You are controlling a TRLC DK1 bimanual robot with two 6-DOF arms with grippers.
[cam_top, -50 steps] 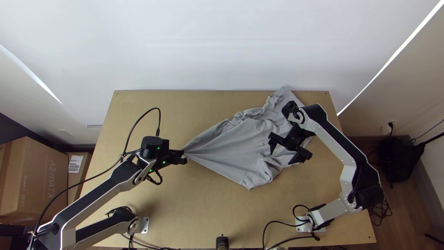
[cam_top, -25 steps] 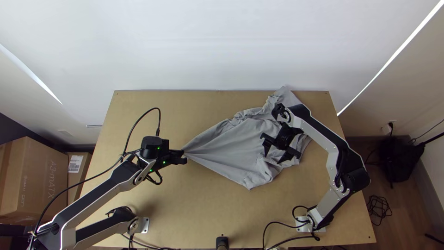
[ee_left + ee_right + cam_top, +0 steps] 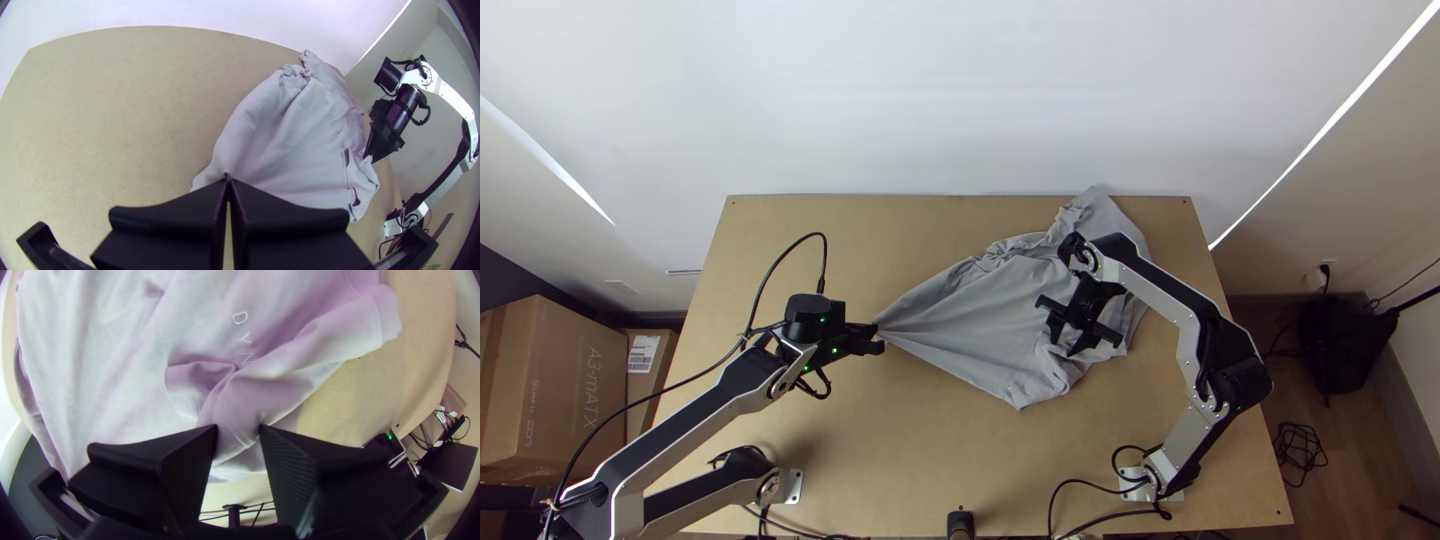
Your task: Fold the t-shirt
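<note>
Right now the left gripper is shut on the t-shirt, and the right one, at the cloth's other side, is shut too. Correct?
No, the right gripper is open: the right wrist view shows its fingers apart. The left gripper is shut on the t-shirt.

From high over its near edge, the top view looks steeply down on the broad light wooden bench (image 3: 960, 450). The left wrist view slants across it, lower and nearer, towards the crumpled grey cloth t-shirt (image 3: 980, 310); the right wrist view peers at that shirt close up. All three views share the shirt and part of the bench.
</note>
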